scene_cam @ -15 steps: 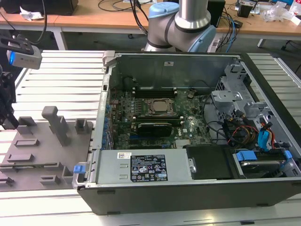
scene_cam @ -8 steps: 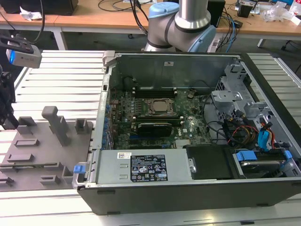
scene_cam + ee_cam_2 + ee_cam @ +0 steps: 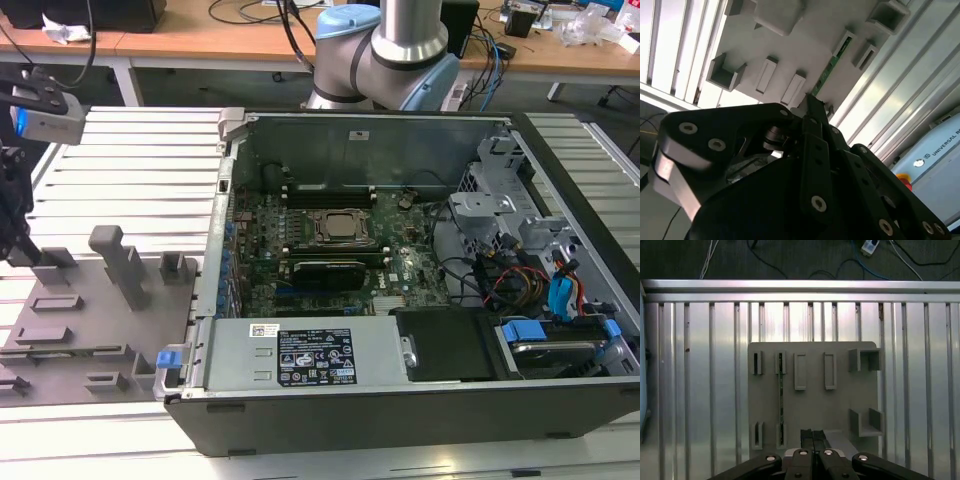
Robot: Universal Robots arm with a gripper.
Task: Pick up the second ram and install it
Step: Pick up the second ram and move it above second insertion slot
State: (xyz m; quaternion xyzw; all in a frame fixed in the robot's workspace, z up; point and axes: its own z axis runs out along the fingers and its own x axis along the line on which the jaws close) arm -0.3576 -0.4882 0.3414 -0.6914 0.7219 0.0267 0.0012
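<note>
Now gripper (image 3: 813,434) pinched closed, empty, over grey holder tray (image 3: 840,405) w/ second ram (image 3: 781,400) slotted.

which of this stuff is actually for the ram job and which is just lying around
For the job: green ram stick standing in the fixture plate; gripper, holding nothing; memory slots in the open computer case.
Just lying about: black-finned card; coloured cables; power supply; empty holders on the plate.
</note>
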